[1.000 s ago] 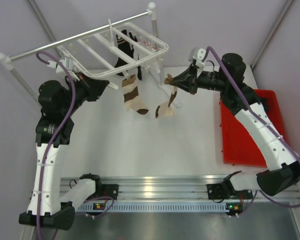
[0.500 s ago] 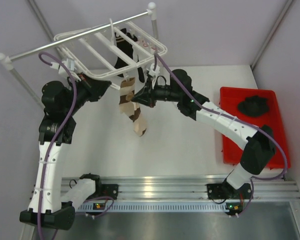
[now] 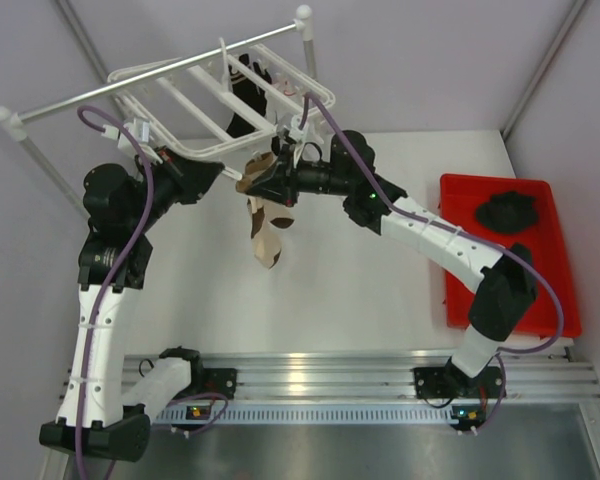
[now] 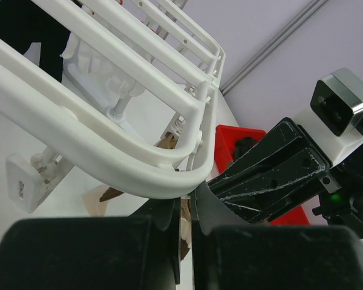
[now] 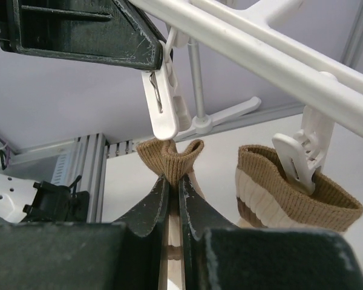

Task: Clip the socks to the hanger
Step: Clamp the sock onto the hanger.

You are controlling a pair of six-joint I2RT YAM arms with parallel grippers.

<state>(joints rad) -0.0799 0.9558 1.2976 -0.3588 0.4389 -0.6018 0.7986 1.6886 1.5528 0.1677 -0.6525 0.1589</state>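
Note:
The white hanger [image 3: 202,152] hangs from the grey rail, and a black sock [image 3: 248,100] is clipped to it. One cream-and-brown sock [image 5: 287,187] hangs from a clip [image 5: 299,158]. My right gripper [image 3: 253,184] is shut on the tan cuff of a second cream-and-brown sock [image 5: 172,158], which it holds just under an empty white clip [image 5: 165,109]. Both cream socks overlap in the top view [image 3: 267,225]. My left gripper [image 3: 218,170] is at the hanger's near rim [image 4: 109,154], with its jaws [image 4: 184,205] almost together right under that rim.
A grey rail [image 3: 130,85] with white ball ends carries the hanger. A red tray [image 3: 480,290] at the right holds a bundle of black fabric [image 3: 508,210]. The right arm stretches across the table's middle. An aluminium rail [image 3: 330,375] runs along the near edge.
My right gripper has carried the cream sock left, from beside the hanger's right corner to under its near edge, next to the clipped sock. The hanger has shifted slightly.

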